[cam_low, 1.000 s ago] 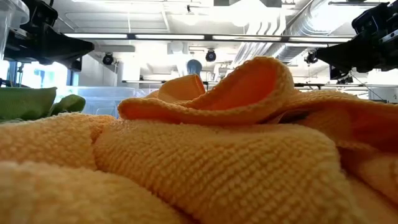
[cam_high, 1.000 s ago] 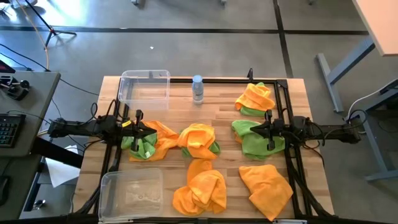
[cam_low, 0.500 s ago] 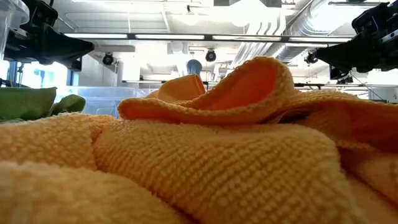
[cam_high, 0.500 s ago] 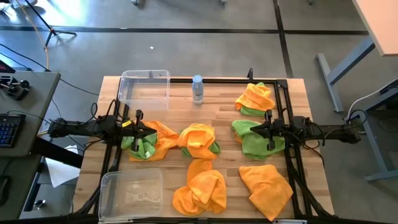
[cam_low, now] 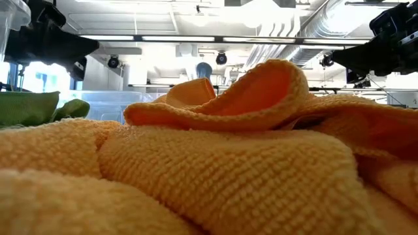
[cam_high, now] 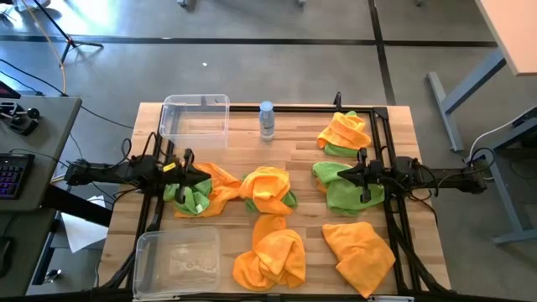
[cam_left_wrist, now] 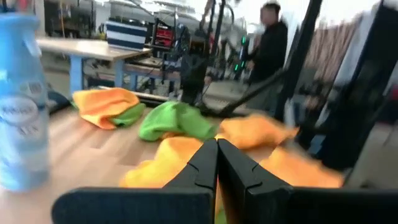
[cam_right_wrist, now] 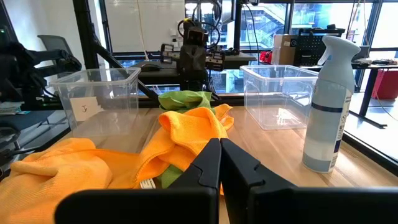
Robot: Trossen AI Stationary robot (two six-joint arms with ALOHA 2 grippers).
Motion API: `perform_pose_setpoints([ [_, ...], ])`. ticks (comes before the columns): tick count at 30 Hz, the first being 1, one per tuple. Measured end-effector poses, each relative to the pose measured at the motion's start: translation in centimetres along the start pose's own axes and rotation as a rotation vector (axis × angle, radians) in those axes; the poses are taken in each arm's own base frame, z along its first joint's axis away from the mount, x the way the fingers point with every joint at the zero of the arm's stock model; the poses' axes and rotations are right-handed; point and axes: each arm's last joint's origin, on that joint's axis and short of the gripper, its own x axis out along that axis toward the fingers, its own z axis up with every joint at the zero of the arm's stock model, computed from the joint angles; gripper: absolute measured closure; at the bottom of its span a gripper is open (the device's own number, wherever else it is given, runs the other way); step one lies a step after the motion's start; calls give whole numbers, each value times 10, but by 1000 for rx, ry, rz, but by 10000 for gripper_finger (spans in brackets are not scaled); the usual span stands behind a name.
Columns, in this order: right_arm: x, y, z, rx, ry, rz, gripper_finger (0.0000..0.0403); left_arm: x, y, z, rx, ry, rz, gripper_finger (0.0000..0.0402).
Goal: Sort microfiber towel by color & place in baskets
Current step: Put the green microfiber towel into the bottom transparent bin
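Observation:
Orange and lime green microfiber towels lie crumpled on the wooden table. There is an orange and green pile (cam_high: pixel 200 190) at the left, another (cam_high: pixel 268 188) in the middle, and a third (cam_high: pixel 343 132) at the far right. A green one (cam_high: pixel 340 191) is at the right, and two orange ones (cam_high: pixel 270 256) (cam_high: pixel 359 252) lie near the front. One clear basket (cam_high: pixel 195 120) stands at the far left, the other (cam_high: pixel 178 258) at the near left. My left gripper (cam_high: pixel 191 174) (cam_left_wrist: pixel 217 163) is shut above the left pile. My right gripper (cam_high: pixel 348 175) (cam_right_wrist: pixel 220 160) is shut above the green towel.
A clear spray bottle (cam_high: pixel 266 120) (cam_right_wrist: pixel 327 106) stands at the table's far edge beside the far basket. A black frame (cam_high: pixel 382 126) runs along the table's sides. Bare wood (cam_high: pixel 294 151) shows between the piles. A person (cam_left_wrist: pixel 268 46) stands in the room beyond.
My left arm has shifted slightly above the left pile, as its dark outline in the low view shows. The towels, baskets and right arm stand as before.

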Motion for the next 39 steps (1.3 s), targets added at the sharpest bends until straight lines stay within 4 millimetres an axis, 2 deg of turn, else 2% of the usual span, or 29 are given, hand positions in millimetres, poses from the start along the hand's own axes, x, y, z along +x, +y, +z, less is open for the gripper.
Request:
perform_pose_setpoints([
  [5,0,0,0,0,0,0,402,0,-1,8,-223,-79,-21,402],
  [8,0,0,0,0,0,0,402,-2,-1,18,-367,-194,-6,402],
  [11,0,0,0,0,0,0,402,-5,-4,37,-426,-245,-14,402],
  [13,0,0,0,0,0,0,402,-8,-8,56,-406,-237,-9,402],
  [18,0,0,0,0,0,0,402,-9,-19,116,-265,-83,74,402],
  [21,0,0,0,0,1,0,402,-2,-26,149,-205,95,148,402],
  [25,0,0,0,0,0,0,402,18,-32,174,-142,390,237,402],
  [30,0,0,0,0,0,-1,402,44,-35,175,-77,726,272,401],
  [35,0,0,0,0,0,0,402,66,-32,157,0,897,353,399],
  [39,0,0,0,0,0,0,402,74,-29,140,50,1083,384,383],
])
